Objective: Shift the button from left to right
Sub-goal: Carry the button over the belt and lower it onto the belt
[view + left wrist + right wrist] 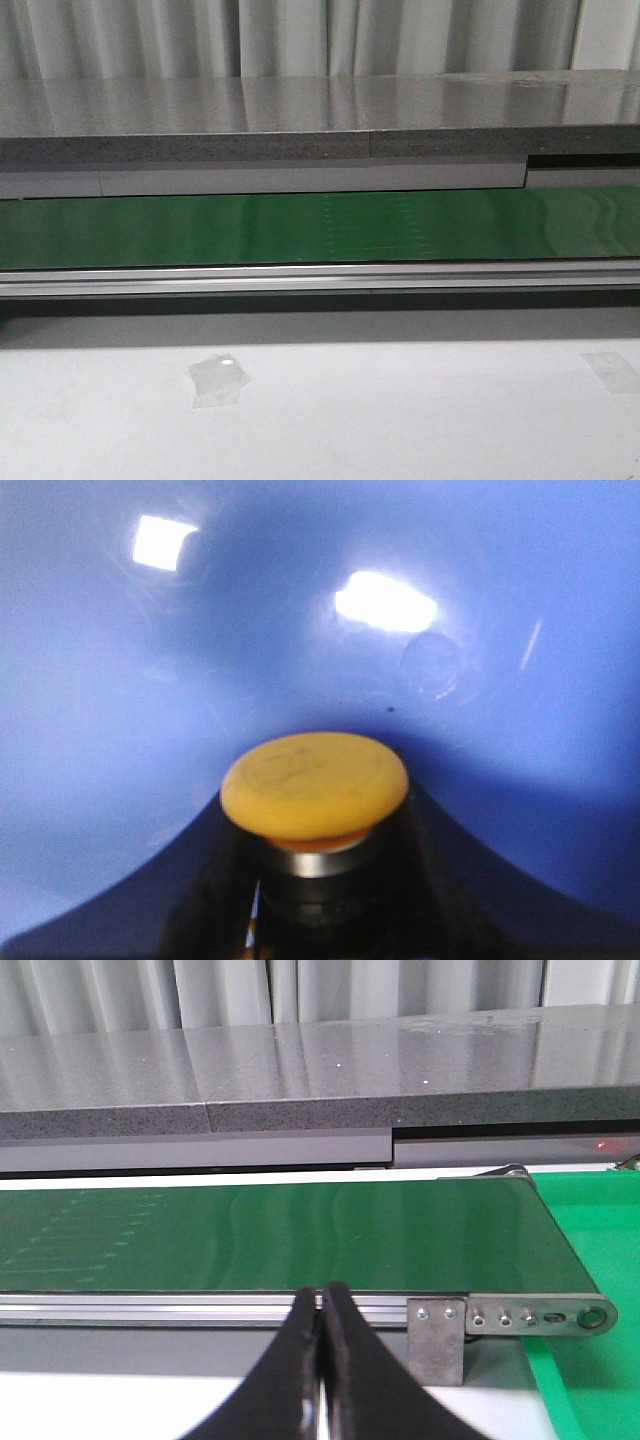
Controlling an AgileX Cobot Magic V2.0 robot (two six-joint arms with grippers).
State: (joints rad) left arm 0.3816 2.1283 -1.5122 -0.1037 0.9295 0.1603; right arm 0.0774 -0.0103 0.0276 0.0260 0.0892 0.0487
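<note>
**Risk Assessment: Button Transfer, Left to Right**

1. Nearest to me, in my left wrist view, the button (pixel 314 785) is sitting directly at my left claw, its yellow-orange cap filling the lower middle of the view above a metal collar and a dark body. I am seeing dark shapes on either side of that body, but I cannot tell whether my left claw is clamping it or standing open around it. Behind it lies a glossy blue curved surface, possibly a bin wall (pixel 150 680).

2. My right claw (pixel 322 1360) is showing its two black fingers pressed together and holding nothing.

3. Hazards, as I am judging them:
 - If the grip is only on the rounded cap, the button may be slipping or rotating out during the lift.
 - The blue wall is close; a sideways move before clearing it may be knocking the button loose.
 - My right claw, being closed, cannot receive anything until it opens.

4. Farther out, the green conveyor belt (pixel 320 228) and the grey ledge (pixel 320 110) behind it are carrying nothing.

5. Markings: I am finding no legible brand, label or writing. Faint circular marks on the cap are too blurred to read.
</note>
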